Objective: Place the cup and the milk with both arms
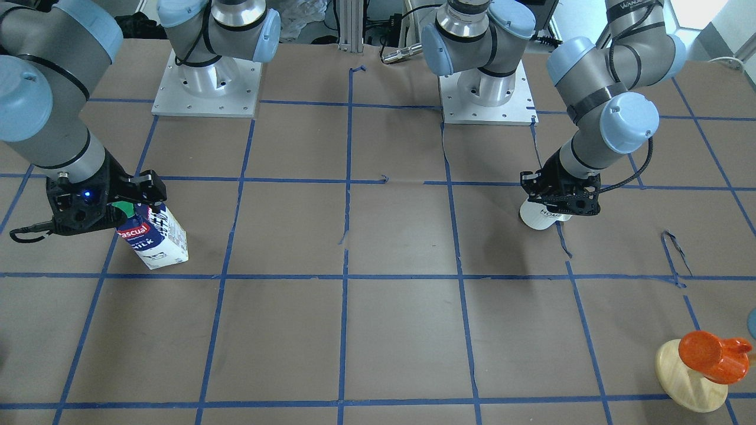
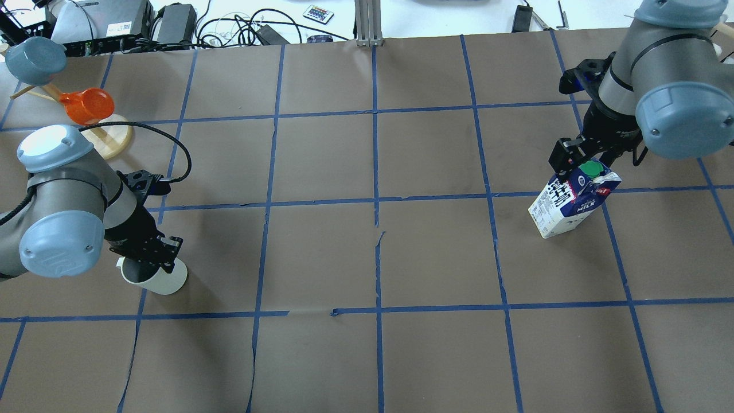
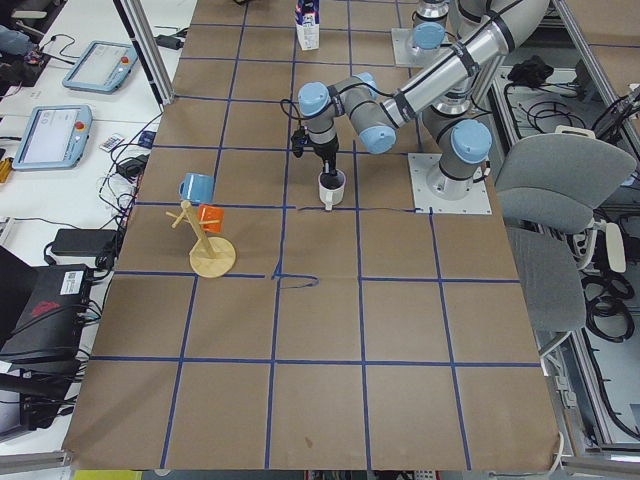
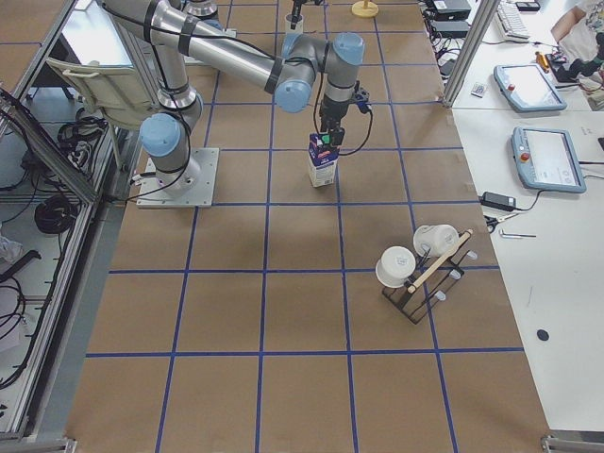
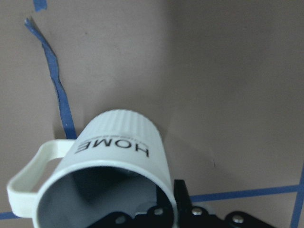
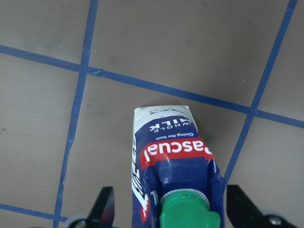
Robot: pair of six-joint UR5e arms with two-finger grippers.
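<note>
On table (image 5: pixel 228 71) — white ribbed cup (image 5: pixel 118 142)

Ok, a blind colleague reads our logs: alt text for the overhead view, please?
On a brown table gridded with blue tape, the robot's left gripper sits at the rim of a white cup, and its right gripper at the top of a milk carton. An orange cup sits on a wooden stand far left.
</note>
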